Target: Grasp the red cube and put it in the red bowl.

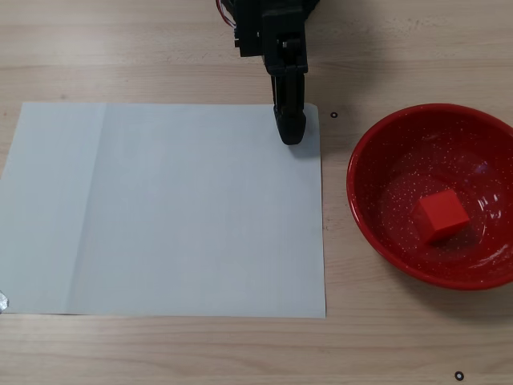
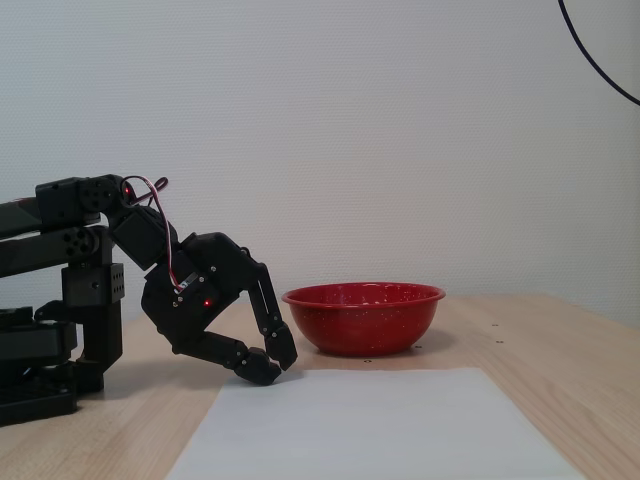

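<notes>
Red bowl (image 1: 377,233) cropped at right edge.

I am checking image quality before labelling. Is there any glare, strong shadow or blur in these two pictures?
In a fixed view from above, the red bowl shows pale glare patches on its glossy inside around the red cube; the white paper is evenly lit, with a soft shadow beside the gripper. In a fixed view from the side, everything looks sharp, with faint shadows under the bowl and arm.

The arm (image 2: 110,290) is built of matte black blocky segments, with small screws seen on the joints. Red and white cables (image 2: 160,215) are looped above the wrist. A small red light is seen glowing on the gripper (image 2: 275,365) body, whose fingers (image 2: 272,320) are curved and tapered.
</notes>
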You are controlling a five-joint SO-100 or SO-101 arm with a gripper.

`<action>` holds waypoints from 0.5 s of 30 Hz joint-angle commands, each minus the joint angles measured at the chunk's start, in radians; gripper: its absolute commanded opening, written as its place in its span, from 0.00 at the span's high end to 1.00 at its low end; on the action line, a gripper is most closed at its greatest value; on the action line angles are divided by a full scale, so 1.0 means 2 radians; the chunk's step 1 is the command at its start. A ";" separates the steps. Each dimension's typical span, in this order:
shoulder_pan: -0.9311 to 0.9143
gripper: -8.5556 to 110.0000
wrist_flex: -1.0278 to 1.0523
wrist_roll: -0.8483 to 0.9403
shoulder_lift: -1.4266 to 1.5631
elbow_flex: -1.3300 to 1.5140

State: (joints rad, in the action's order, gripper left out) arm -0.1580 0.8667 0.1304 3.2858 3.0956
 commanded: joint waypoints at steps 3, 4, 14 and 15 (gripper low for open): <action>0.002 0.93 0.002 -0.003 -0.005 0.004; 0.004 0.93 -0.002 -0.003 -0.005 0.004; 0.026 0.93 0.009 0.002 -0.005 0.004; 0.024 0.93 0.009 0.000 -0.005 0.004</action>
State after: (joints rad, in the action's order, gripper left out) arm -0.1197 0.8698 0.1304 3.2858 3.0956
